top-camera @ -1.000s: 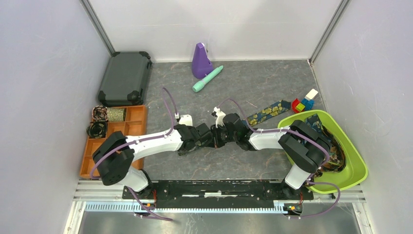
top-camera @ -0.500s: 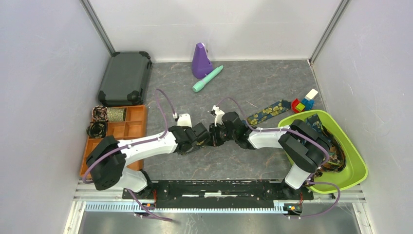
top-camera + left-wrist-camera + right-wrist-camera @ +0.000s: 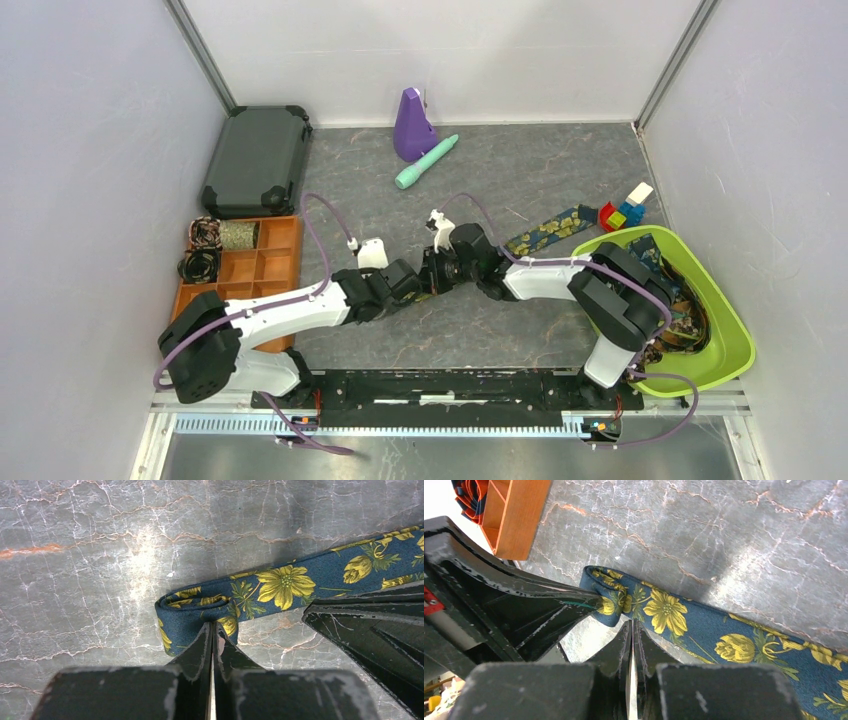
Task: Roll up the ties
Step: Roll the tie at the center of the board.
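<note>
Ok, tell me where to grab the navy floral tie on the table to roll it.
Pinch the folded end of the navy tie, coming from its near long edge: that fold starts the coil, and the rest lies flat, trailing right.

Top view looks down from behind, far; both wrist views face down, close, sharing one tie [image 3: 282, 584].

tie [image 3: 280, 585] cut off at rt edge, wrist views: folded end under left arm
</note>
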Controlling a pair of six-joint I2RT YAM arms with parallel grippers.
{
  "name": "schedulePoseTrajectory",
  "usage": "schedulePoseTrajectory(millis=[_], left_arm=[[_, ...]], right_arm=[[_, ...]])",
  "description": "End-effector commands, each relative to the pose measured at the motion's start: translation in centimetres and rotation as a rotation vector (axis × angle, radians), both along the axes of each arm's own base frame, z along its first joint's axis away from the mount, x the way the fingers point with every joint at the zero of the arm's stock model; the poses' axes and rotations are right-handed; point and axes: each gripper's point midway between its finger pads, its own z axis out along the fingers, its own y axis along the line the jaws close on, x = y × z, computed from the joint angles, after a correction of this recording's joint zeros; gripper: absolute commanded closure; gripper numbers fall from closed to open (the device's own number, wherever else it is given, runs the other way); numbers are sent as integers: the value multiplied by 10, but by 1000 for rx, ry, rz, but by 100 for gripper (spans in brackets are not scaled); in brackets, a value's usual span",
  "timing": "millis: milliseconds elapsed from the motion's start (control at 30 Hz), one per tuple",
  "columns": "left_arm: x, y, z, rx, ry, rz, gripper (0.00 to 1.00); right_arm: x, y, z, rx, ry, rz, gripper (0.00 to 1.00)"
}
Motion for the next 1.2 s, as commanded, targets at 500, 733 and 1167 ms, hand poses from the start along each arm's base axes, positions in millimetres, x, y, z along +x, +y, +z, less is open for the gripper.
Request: schedulePoseTrajectory(millis=[500,733,1167], left_arm=[[5,29,-1,24,-77,151,98],[5,31,-2,1,-81,180,98],[6,35,5,-57,-112,216,98]], right_arm=[[-7,54,11,52,-8,79,62],[-8,68,2,37,6,91,60],[-9,83,-13,26,33,108,73]])
